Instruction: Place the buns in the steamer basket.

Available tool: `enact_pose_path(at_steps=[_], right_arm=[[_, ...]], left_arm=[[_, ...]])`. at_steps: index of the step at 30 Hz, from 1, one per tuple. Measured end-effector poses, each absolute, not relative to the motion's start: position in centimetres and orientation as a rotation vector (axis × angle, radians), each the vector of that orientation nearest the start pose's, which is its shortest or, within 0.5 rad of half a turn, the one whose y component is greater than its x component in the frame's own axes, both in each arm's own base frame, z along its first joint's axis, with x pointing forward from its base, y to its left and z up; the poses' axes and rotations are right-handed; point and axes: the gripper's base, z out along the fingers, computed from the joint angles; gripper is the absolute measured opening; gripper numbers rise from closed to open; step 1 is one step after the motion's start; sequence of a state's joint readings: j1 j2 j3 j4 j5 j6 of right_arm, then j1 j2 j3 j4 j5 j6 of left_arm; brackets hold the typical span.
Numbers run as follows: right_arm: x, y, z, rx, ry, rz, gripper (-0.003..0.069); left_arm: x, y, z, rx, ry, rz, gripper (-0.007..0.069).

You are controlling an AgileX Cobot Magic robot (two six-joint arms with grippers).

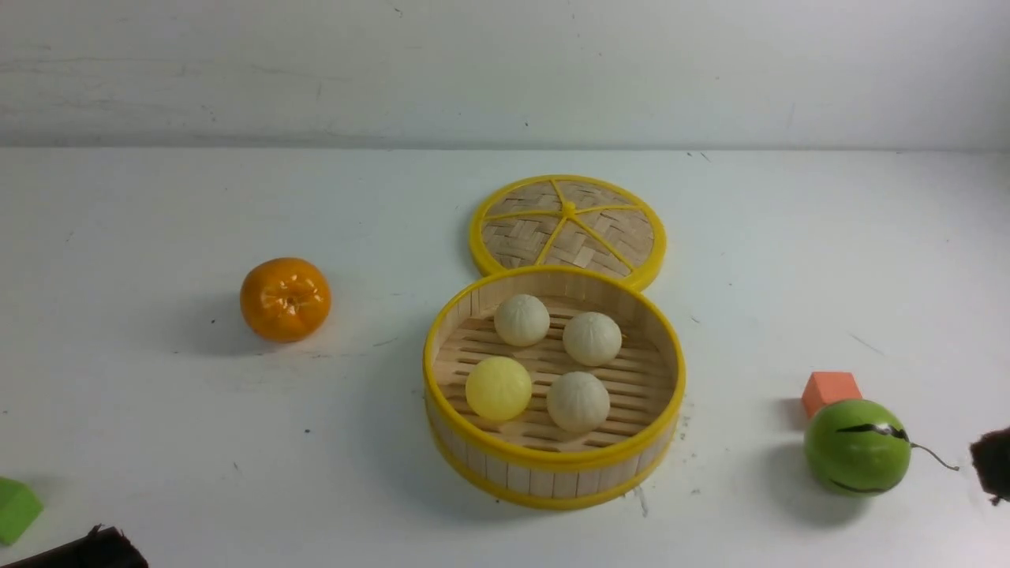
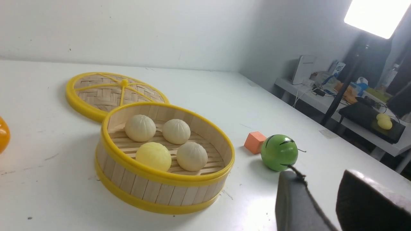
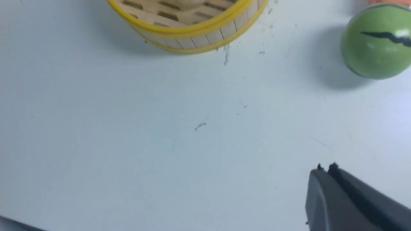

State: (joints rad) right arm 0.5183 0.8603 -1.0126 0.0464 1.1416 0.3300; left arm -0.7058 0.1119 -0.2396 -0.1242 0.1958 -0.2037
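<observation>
Fingers of the left gripper (image 2: 316, 181): one pair, dark, standing partly open with nothing between them, low on the near left side of the worktop (image 1: 316, 489). Fingers of the right gripper (image 3: 327, 168): one pair, dark, tips together, nothing held, on the right side of the worktop.

Green block (image 1: 17, 509): one, toward the left edge of the worktop, partly cut off by the front view.

Steamer basket (image 1: 555, 457): one, round, wooden strip wall, yellow rims, slatted floor; upright around the middle of the worktop. Contents — all four buns, resting on the slats, spaced apart. First cream-white bun (image 1: 521, 319), toward the far edge and left. Second cream-white bun (image 1: 592, 338), to its right and a little nearer. Pale yellow bun (image 1: 499, 388), near left. Third cream-white bun (image 1: 578, 401), near right.

Woven lid (image 1: 568, 225): one, flat, yellow spokes and center knob; lying between the basket and the far edge of the worktop. Basket hides part of its near rim — whether the two touch cannot be told.

Orange fruit (image 1: 286, 300): one, glossy, left of the basket and well apart from it, toward the left edge.

Green ball (image 1: 857, 446): one, dark markings, thin stem; right of the basket, toward the right edge. Coral-colored block (image 1: 831, 390): one, just beside the ball on its far side, partly hidden by it.
</observation>
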Motion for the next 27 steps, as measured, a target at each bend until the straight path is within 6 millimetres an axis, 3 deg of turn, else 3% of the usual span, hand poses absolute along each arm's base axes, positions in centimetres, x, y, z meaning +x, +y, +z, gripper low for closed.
enact_pose_path(at_steps=[8, 14, 17, 20, 23, 24, 27], right_arm=[[5.5, 3.0, 35.7, -0.214, 2.261, 0.442, -0.0009], [1.2, 0.1, 35.9, -0.223, 2.031, 0.435, -0.0006], [0.9, -0.5, 35.3, -0.202, 1.929, 0.404, -0.0006], [2.0, -0.5, 33.6, -0.14, 1.879, 0.288, -0.0003], [3.9, -0.4, 30.0, -0.011, 1.827, 0.119, -0.0002], [4.0, -0.4, 29.6, 0.003, 1.821, 0.107, -0.0002], [4.5, -0.6, 25.7, 0.076, 1.791, 0.022, -0.0001]], left_arm=[[4.0, -3.7, 27.0, 0.324, 1.578, -0.828, 0.0203], [4.0, -3.7, 27.0, 0.324, 1.578, -0.828, 0.0209], [4.0, -3.7, 27.0, 0.324, 1.578, -0.828, 0.0211], [4.0, -3.7, 27.0, 0.324, 1.578, -0.828, 0.0215], [4.0, -3.7, 27.0, 0.324, 1.578, -0.828, 0.0217], [4.0, -3.7, 27.0, 0.324, 1.578, -0.828, 0.0217], [4.0, -3.7, 27.0, 0.324, 1.578, -0.828, 0.0217]])
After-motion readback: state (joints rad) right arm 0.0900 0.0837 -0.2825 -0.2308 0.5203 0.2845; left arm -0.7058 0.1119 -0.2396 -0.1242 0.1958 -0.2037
